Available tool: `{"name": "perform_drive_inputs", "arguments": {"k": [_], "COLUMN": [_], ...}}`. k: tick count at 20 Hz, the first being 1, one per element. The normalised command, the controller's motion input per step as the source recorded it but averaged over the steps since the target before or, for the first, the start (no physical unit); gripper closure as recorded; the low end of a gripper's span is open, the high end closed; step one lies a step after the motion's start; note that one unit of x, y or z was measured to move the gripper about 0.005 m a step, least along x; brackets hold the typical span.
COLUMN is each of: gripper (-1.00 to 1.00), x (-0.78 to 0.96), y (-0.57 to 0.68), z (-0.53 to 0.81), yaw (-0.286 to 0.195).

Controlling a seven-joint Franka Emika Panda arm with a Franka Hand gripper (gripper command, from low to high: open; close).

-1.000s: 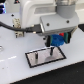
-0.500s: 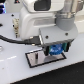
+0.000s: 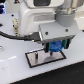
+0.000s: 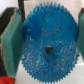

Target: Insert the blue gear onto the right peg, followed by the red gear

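- Gripper (image 3: 56, 48): closed down to the width of the flat round bright-blue toothed plastic gear (image 4: 47, 46), which it clamps by the rim. In the wrist view the teal pads (image 4: 13, 37) press on the disc at its 9 and 3 o'clock edges.
- Blue gear position: held in the claw, low over the grey black-edged rectangular plate (image 3: 42, 59) on the white table (image 3: 15, 70). In the exterior view it shows only as a blue patch under the grey finger block, at about 1 to 2 o'clock of the plate's middle.
- Gear attitude: it appears to lie flat, hub hole facing down the camera axis. A dark spot sits in the hole (image 4: 48, 49) in the wrist view; I cannot tell whether that is the right peg's tip or just shadow.
- A thin dark upright pin (image 3: 36, 57) stands on the plate toward 9 o'clock of the gear; the right peg's lower part shows just below the gear.
- Key relation, as I judge it: hole still to the right of the peg, axis vertical, so the coming move is to the left and down, with little room for sideways error.
- Small red toothed plastic gear (image 4: 6, 81): probably the sliver of red at the wrist view's edge; too little shows to be sure. Not yet handled.
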Motion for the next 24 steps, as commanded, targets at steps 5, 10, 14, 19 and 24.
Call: {"name": "perform_drive_inputs", "arguments": {"k": [5,10,14,19,24], "gripper": [1.00,1.00,1.00,1.00,1.00], "x": [0.17,0.14,0.07,0.20,0.09], "y": [-0.16,-0.13,-0.01,-0.08,0.01], "z": [-0.09,-0.01,0.08,0.17,0.08], "yaw": [0.000,0.000,0.000,0.000,0.000]}}
